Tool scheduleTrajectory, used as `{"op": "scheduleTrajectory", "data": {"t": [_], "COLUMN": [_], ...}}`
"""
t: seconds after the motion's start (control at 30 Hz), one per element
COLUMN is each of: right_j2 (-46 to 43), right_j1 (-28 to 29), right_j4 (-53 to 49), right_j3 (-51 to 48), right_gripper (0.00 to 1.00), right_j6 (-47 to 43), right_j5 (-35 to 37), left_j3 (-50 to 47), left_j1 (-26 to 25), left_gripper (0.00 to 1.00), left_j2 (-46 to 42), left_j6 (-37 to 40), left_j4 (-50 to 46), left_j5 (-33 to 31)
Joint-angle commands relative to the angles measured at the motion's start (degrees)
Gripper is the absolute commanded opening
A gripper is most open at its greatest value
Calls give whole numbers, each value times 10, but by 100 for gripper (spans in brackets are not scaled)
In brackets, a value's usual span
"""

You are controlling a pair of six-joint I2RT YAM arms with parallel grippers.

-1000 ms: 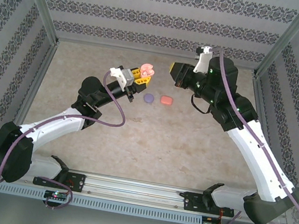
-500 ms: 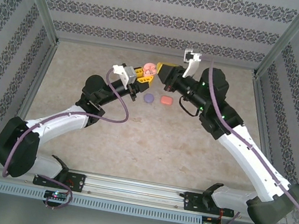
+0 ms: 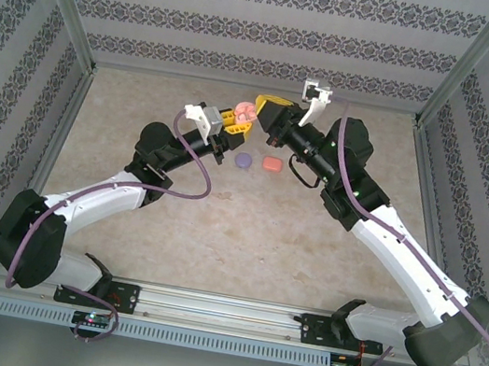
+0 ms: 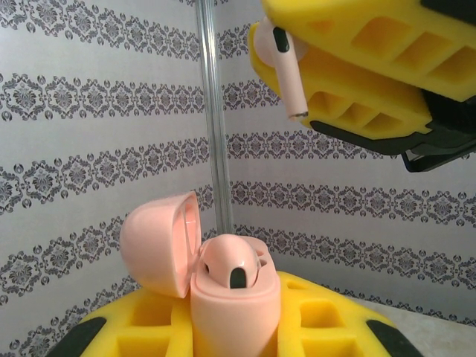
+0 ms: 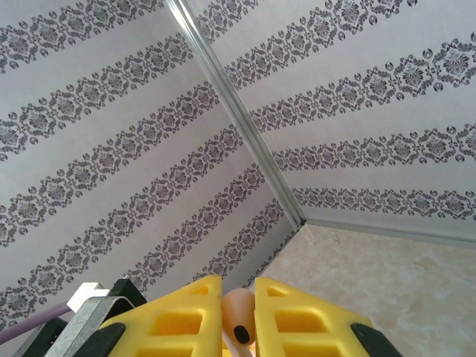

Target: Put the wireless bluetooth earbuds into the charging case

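Step, I judge: second-bud insertion. Left claw [image 3: 234,120] pinching open pink case [image 4: 234,309], one bud [image 4: 229,262] seated inside. Right claw [image 5: 238,288] pinching pink bud [image 4: 285,67], above case, rightward, apart. Next I'd align stem over free socket, lower gently.

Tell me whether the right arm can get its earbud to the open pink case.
Probably yes. The open case sits upright in the left claw; the right claw holds the earbud stem-down close to it, with nothing between them.
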Motion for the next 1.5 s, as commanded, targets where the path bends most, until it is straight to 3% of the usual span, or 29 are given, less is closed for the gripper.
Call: {"op": "scheduleTrajectory", "data": {"t": [0.0, 0.87, 1.27, 1.37, 1.47], "right_j2": [5, 12, 13, 15, 12], "right_j1": [5, 5, 6, 5, 1], "right_j4": [29, 22, -5, -4, -7], "right_j3": [-11, -58, -66, -61, -54], "right_gripper": [15, 14, 14, 20, 48], "right_j6": [-6, -10, -42, -39, -31], "right_j5": [6, 2, -42, -32, -9], "left_j3": [21, 28, 34, 34, 34], "left_j1": [-9, -10, -12, -11, -12], "left_gripper": [0, 0, 0, 0, 0], "left_j2": [1, -6, -5, -5, -5], "left_j6": [-10, -5, -4, -4, -3], "left_j4": [43, 42, 37, 35, 33], "left_j5": [14, 10, 10, 11, 10]}}
